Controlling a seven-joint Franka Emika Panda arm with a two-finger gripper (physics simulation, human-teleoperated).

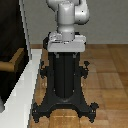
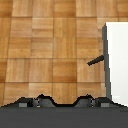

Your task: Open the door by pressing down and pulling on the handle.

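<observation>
The door (image 1: pixel 10 45) stands at 9 o'clock in the exterior view, and its handle (image 1: pixel 12 61) sticks out toward 3 o'clock. The black pedestal (image 1: pixel 65 80) carries the arm. I cannot tell how the gripper's fingers stand.

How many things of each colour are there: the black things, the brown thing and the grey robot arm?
Black: 2, the door and the robot pedestal
Tan-brown: 1, the handle
Grey: 1, the robot arm
Total: 4
</observation>
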